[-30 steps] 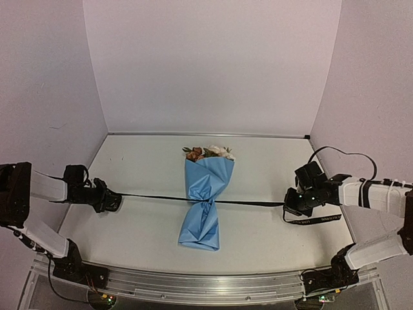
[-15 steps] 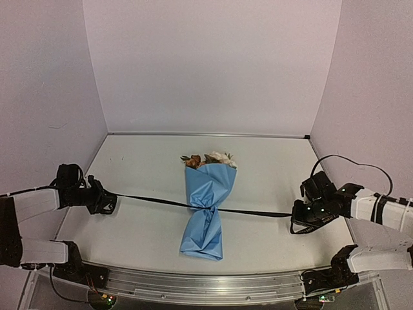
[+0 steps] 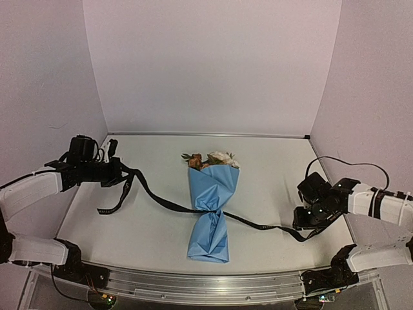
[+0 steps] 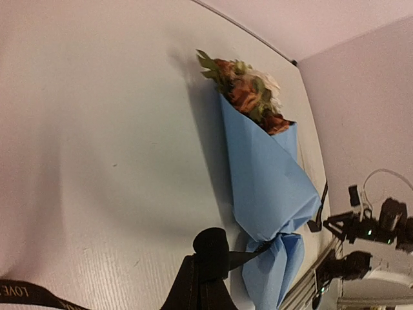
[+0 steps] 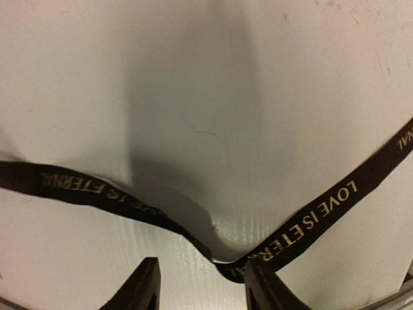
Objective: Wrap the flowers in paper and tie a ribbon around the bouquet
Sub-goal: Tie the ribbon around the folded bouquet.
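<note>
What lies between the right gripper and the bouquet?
Only the black ribbon, lying slack across the table from the waist of the bouquet to the right gripper, seen in the top view.

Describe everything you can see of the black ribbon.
The ribbon is a long, narrow black strap, flat and woven-looking, printed with gold lettering that reads LOVE IS ETERNAL. It is wrapped around the pinched waist of the bouquet and trails slack across the table to both sides. The left gripper is shut on one side, raised, with a loose tail drooping to the table. The other side lies folded on the table between the open fingers of the right gripper.
</note>
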Available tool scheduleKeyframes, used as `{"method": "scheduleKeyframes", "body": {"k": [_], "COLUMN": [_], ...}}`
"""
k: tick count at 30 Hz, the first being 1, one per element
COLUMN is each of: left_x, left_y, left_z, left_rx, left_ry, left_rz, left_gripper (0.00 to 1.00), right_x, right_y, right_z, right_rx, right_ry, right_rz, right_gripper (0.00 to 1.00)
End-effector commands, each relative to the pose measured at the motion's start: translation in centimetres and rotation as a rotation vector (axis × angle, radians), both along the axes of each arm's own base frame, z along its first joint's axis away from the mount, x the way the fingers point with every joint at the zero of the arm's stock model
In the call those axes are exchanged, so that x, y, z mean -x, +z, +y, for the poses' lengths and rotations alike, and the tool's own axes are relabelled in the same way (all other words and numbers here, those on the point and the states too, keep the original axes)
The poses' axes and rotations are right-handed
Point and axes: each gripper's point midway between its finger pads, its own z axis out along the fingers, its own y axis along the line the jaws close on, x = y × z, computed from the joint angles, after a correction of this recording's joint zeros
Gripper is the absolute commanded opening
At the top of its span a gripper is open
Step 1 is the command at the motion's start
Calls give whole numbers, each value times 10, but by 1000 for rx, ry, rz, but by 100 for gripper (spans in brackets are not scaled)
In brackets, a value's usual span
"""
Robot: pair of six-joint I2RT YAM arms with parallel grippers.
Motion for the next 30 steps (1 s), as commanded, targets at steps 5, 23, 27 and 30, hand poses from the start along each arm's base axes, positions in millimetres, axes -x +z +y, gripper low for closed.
{"method": "scheduleKeyframes", "body": {"k": [5, 23, 27, 30], "left_x": [17, 29, 33, 35], "left_y": [64, 102, 104, 106], "left_z": [-66, -68, -69, -68], "left_rx": [15, 5, 8, 5], "left_ry": [-321, -385, -404, -404], "left_rz": [-236, -358, -371, -381], "left_gripper": [0, 0, 0, 0], "right_x": [-46, -81, -87, -92], "right_y": [100, 117, 113, 110], "right_z": [136, 414, 433, 441], "right_rx": [-273, -579, -592, -591], "right_ry": [494, 1006, 996, 972], "right_rz": [-308, -535, -523, -516], "right_gripper": [59, 61, 56, 47]}}
